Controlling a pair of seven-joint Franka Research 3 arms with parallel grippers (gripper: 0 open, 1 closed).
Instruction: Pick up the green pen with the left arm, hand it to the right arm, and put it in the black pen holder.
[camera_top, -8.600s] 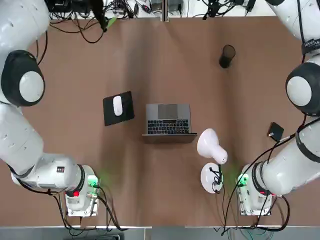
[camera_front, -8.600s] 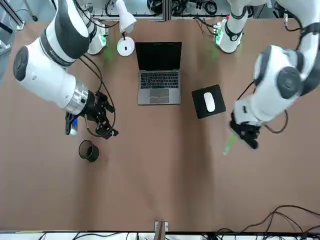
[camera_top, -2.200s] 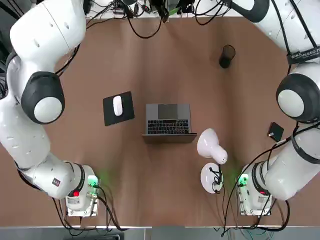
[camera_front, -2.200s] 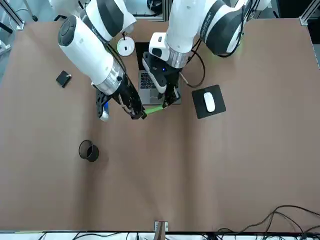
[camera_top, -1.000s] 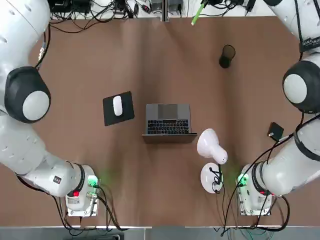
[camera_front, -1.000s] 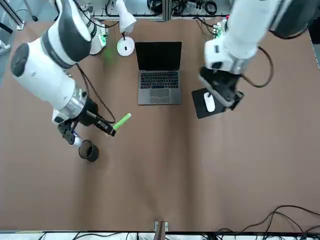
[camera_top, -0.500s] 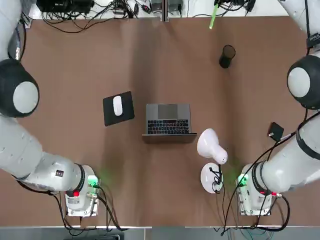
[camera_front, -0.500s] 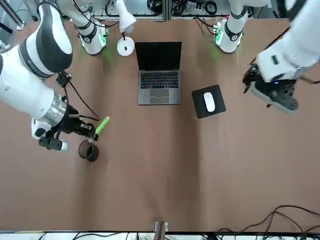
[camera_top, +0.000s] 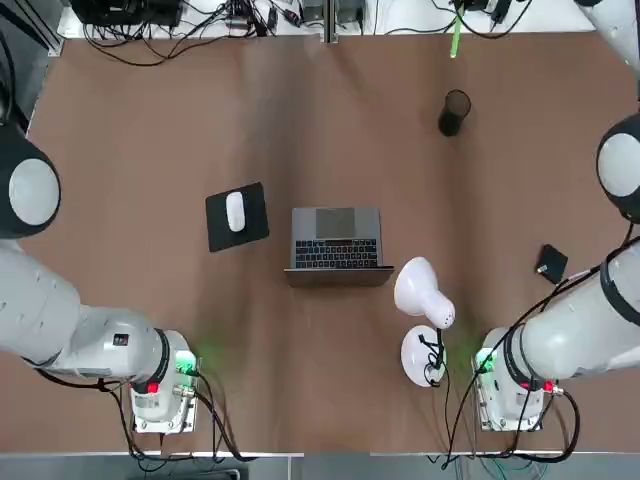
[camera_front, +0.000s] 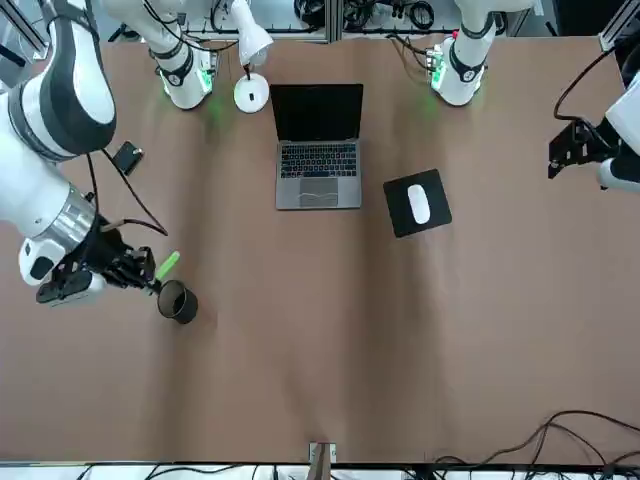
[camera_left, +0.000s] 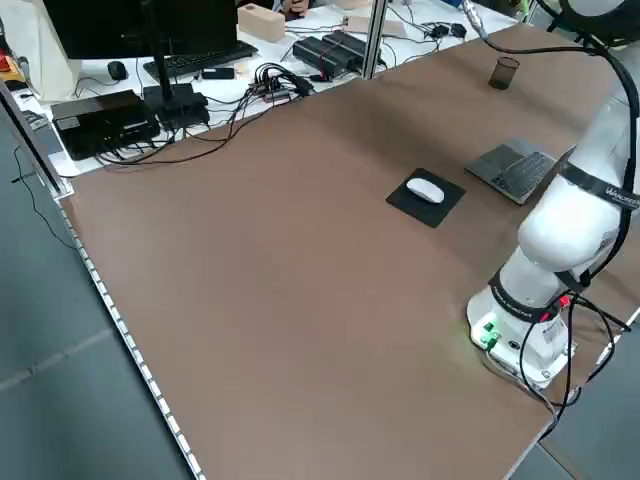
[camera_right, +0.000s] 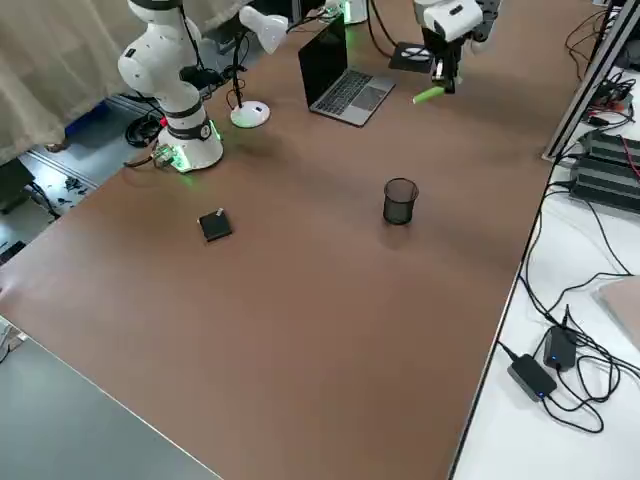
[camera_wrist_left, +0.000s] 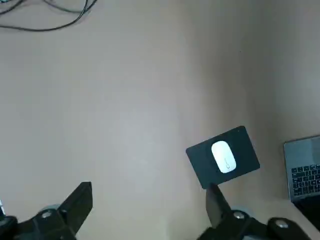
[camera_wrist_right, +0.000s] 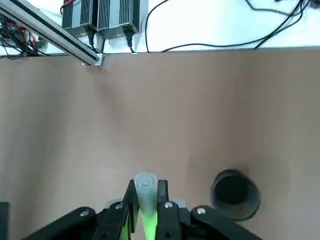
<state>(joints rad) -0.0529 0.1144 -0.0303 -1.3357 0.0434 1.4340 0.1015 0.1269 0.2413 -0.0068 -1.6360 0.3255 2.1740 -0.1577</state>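
Observation:
The lime-green pen (camera_front: 167, 263) is held in the air by my right gripper (camera_front: 150, 275), which is shut on it. The pen's free end sticks out just above and beside the black pen holder (camera_front: 180, 302). In the right wrist view the pen (camera_wrist_right: 146, 200) is pinched between the fingers, with the pen holder (camera_wrist_right: 235, 194) standing apart to one side on the table. From overhead, the pen (camera_top: 456, 35) lies across the far edge, beyond the pen holder (camera_top: 453, 112). My left gripper (camera_front: 572, 152) hangs open and empty far out on its own side, its fingers (camera_wrist_left: 80, 200) wide apart above bare table.
An open laptop (camera_top: 336, 238) sits mid-table. A white mouse on a black pad (camera_top: 236, 212) lies to its left and a white desk lamp (camera_top: 423, 290) to its right. A small black gadget (camera_top: 551, 264) lies near the right arm's base. Cables run along the far edge.
My right gripper has carried the pen sideways toward the pen holder. The left arm has swung away to its own side with its gripper open and empty.

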